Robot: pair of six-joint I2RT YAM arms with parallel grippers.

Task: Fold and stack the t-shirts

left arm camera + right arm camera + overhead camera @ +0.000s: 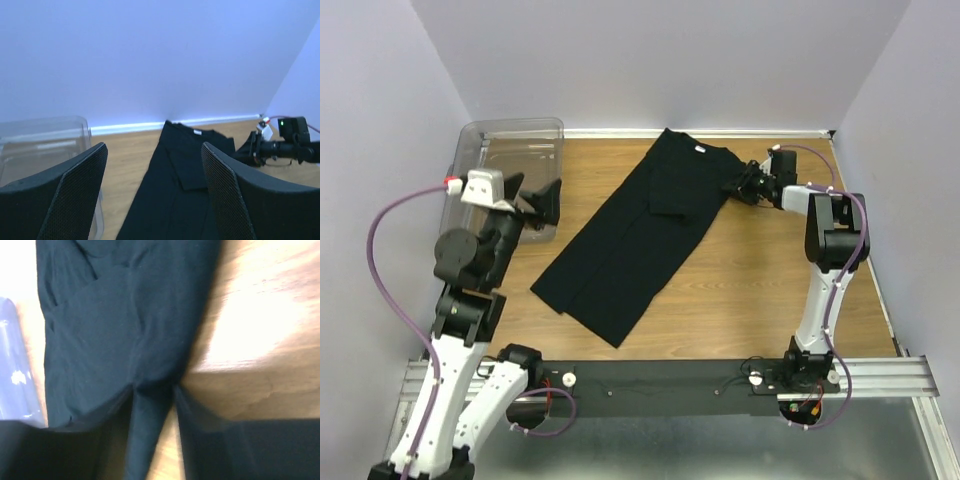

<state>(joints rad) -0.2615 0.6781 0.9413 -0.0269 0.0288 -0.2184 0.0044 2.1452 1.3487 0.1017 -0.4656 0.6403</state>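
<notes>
1. Lying slantwise on the wooden table (760, 290), one black t-shirt (640, 230) runs from the back wall toward the near left. It is folded in lengthwise, with its white neck tag (700, 149) at the far end.
2. A clear plastic bin (510, 135) stands at the back left corner, just beside the shirt and apart from it. Nothing lies on the cloth except the right arm's fingers at its edge.
3. The left gripper (542, 208) has its jaws spread wide and holds nothing. It hangs in the air over the bin's near right corner, clear of the shirt.
4. The right gripper (745, 185) is down at the shirt's far right edge. Its jaws stand part open either side of a narrow tongue of cloth, and bare wood shows beside one finger.
5. The left arm is raised with its elbow bent. The right arm reaches far forward, its forearm turned inward and low
</notes>
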